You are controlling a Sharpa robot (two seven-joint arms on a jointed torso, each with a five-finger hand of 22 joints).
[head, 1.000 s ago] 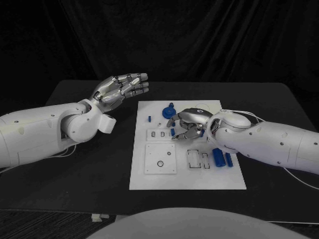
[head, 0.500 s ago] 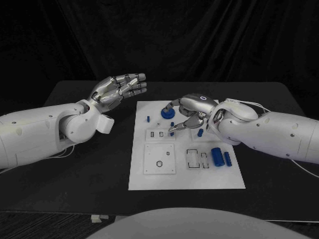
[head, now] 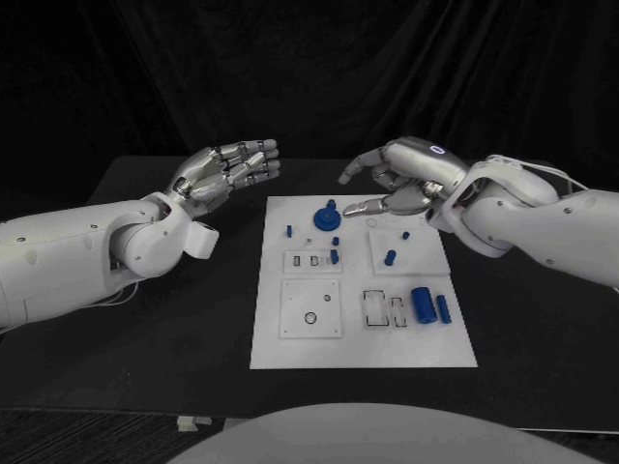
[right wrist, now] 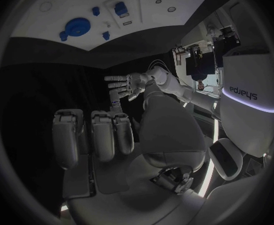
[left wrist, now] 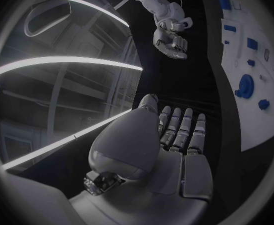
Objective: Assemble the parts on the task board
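Task board (head: 394, 348): at the counter's (head: 170, 319) middle.
Parts: disc part (head: 327, 216) near the board's far edge; two cylinder parts (head: 431, 305) by its right edge.
Left hand (head: 229, 170): above the counter, left of the board's far-left corner.
Right hand (head: 400, 176): above the board's far edge.

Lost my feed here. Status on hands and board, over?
Left robot hand open, raised off the board's left. Right robot hand nearly closed, empty, above the board's far edge. Task board unobstructed, blue parts lying loose.

Lying flat mid-way across the black table (head: 184, 329): the white task board (head: 394, 353), carrying small blue parts (head: 423, 304) and sitting well apart from every table edge.
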